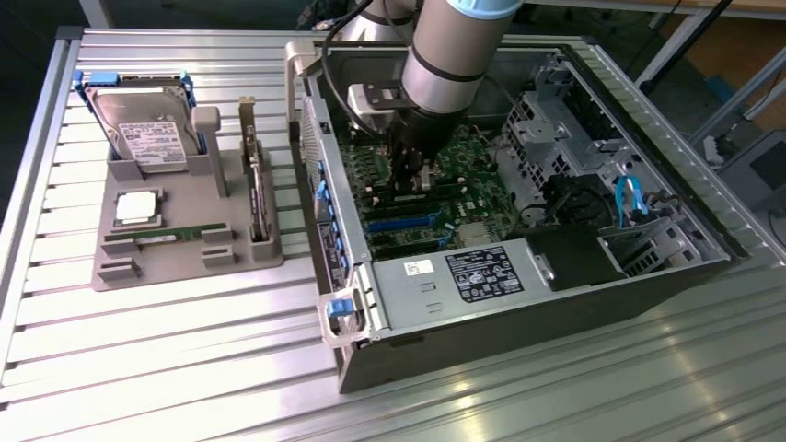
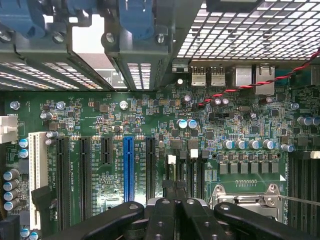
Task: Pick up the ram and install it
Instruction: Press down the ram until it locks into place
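Observation:
The ram (image 1: 166, 236), a thin green stick, lies flat in a slot of the grey holder tray (image 1: 184, 269) on the exterior view's left, well away from the arm. My gripper (image 1: 411, 180) reaches down inside the open computer case (image 1: 356, 308), just above the motherboard (image 1: 461, 166). In the wrist view my gripper (image 2: 176, 200) is shut, its dark fingers (image 2: 161, 215) pressed together over the black memory slots (image 2: 192, 170) with their white end clips. I cannot tell whether anything thin sits between the fingers.
The tray also carries a hard drive (image 1: 145, 129), a square silver processor chip (image 1: 138, 208) and an upright dark expansion card (image 1: 256, 184). Near the gripper are a blue card slot (image 2: 128, 165), the processor socket (image 2: 245, 197) and a red-black twisted wire (image 2: 250, 85). Case walls and a drive cage (image 1: 553, 138) hem the arm in.

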`<move>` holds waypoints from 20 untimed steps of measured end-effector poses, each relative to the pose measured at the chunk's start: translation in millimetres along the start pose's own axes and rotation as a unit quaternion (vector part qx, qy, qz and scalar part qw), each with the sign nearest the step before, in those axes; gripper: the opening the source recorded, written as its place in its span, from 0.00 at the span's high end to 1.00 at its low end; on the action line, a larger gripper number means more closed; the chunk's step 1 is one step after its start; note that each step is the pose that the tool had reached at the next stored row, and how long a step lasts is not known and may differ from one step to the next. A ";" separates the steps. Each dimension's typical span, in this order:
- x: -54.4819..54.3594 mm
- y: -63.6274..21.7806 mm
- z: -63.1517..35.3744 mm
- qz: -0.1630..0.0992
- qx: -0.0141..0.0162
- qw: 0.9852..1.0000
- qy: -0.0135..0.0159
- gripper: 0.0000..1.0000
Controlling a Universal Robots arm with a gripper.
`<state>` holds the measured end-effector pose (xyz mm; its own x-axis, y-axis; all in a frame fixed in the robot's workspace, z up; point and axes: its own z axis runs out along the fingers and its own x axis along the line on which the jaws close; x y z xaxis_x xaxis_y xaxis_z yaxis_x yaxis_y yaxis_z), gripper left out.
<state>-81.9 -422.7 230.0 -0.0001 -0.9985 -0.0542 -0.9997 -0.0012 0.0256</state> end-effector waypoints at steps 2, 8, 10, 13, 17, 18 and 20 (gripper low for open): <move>-0.1 0.0 -0.9 0.000 0.000 1.000 0.000 0.90; -0.8 0.3 -14.2 0.000 0.000 1.000 0.001 0.90; -1.1 0.5 -20.4 0.000 0.000 1.000 0.001 0.90; -1.7 0.8 -31.5 0.000 0.000 1.000 0.001 0.90; -2.3 1.1 -42.9 0.000 0.000 1.000 0.002 0.90; -2.5 1.2 -46.1 0.000 0.000 1.000 0.002 0.90; -3.1 1.5 -56.6 0.000 0.000 1.000 0.002 0.90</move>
<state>-81.9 -422.7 286.7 -0.0001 -0.9987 -0.0500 -0.9997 -0.0012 0.0257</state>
